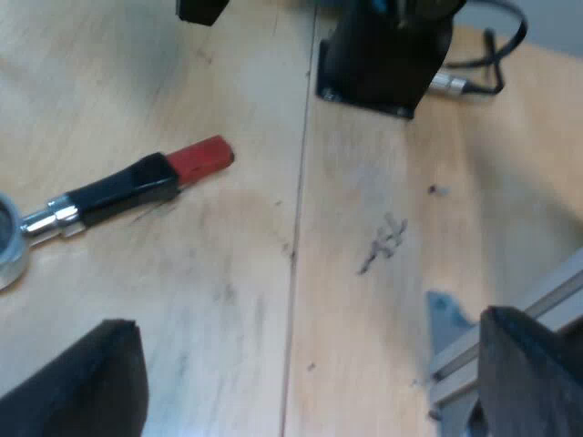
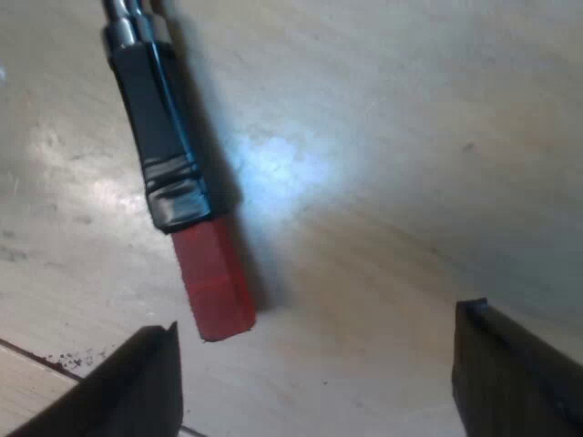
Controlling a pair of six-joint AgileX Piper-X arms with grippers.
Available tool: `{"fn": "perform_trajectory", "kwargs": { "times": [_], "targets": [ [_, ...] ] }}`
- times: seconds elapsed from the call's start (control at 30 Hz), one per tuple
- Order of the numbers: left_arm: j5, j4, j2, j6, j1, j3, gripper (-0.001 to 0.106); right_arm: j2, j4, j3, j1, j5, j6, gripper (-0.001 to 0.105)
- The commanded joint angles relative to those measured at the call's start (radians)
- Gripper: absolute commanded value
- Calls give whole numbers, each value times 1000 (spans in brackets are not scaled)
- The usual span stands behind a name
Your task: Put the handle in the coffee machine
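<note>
The metal holder lies flat on the wooden table, its dark handle [image 1: 123, 191] running to a red end [image 1: 199, 158] and its metal basket rim [image 1: 7, 244] at the other end. My left gripper [image 1: 310, 382] hangs open above the bare wood, well apart from the handle. Close under my right gripper [image 2: 314, 382] lies the same dark handle [image 2: 159, 137] with its red end [image 2: 214, 278] pointing toward the open fingers; one finger [image 2: 137, 382] is just short of the red tip, not touching it. Nothing is held.
A black arm base [image 1: 383, 55] stands on the table beyond the holder. A seam [image 1: 296, 228] runs between two wooden boards. An aluminium rail [image 1: 510, 337] sits by one left finger. A dark gripper part [image 1: 202, 9] hangs above the red end.
</note>
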Motion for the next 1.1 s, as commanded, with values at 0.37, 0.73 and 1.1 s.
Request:
{"fn": "perform_trajectory", "kwargs": {
  "times": [0.37, 0.73, 1.1],
  "targets": [
    [-32, -7, 2, 27, -7, -4, 75, 207, -75, -11, 106, 45, 99, 4],
    [-52, -7, 2, 27, -7, -4, 75, 340, -120, 15, 106, 114, 99, 0],
    [-70, -7, 2, 27, -7, -4, 75, 359, -282, 118, 106, 112, 99, 0]
  ]
}}
